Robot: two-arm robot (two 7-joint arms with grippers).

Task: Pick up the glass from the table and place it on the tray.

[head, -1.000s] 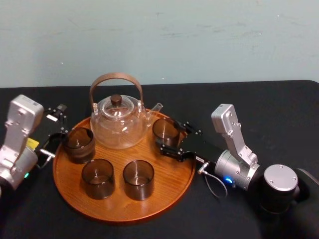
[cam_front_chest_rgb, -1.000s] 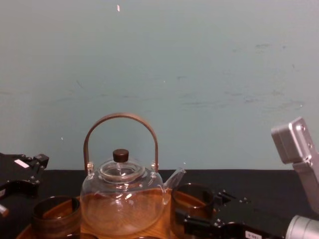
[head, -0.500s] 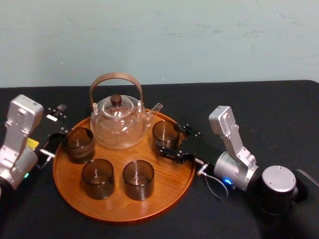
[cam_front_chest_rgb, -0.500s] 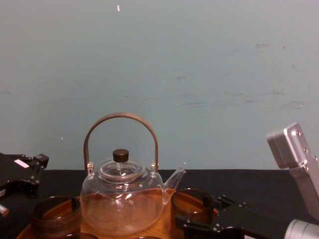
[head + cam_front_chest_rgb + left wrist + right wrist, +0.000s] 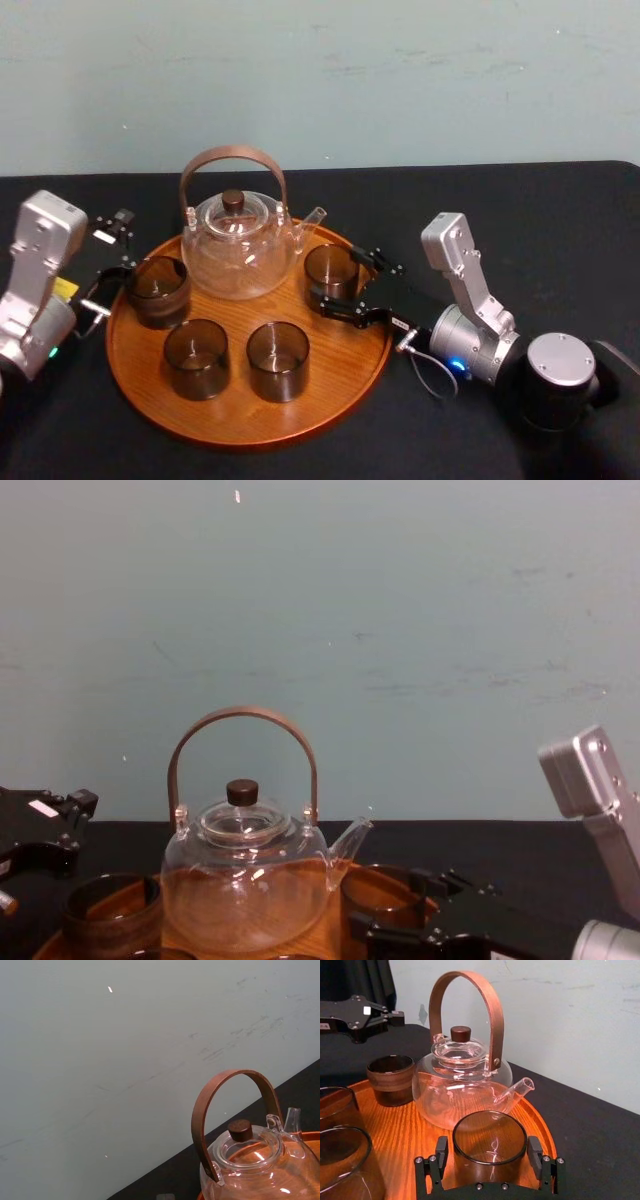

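You have one table (image 5: 560,200): matte black top, spanning the whole width of the head view. Lying directly on it, one item: a round wooden tray (image 5: 240,412), low-rimmed, left of centre.

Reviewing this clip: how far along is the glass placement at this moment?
Done: the glass stands upright on the tray, beside the teapot spout.
In hand: the right gripper brackets the glass with its jaws open, a gap showing on each side.
Left: it probably only needs to back the right gripper off the tray without nudging the glass.
The left gripper sits closed by the tray's left edge.
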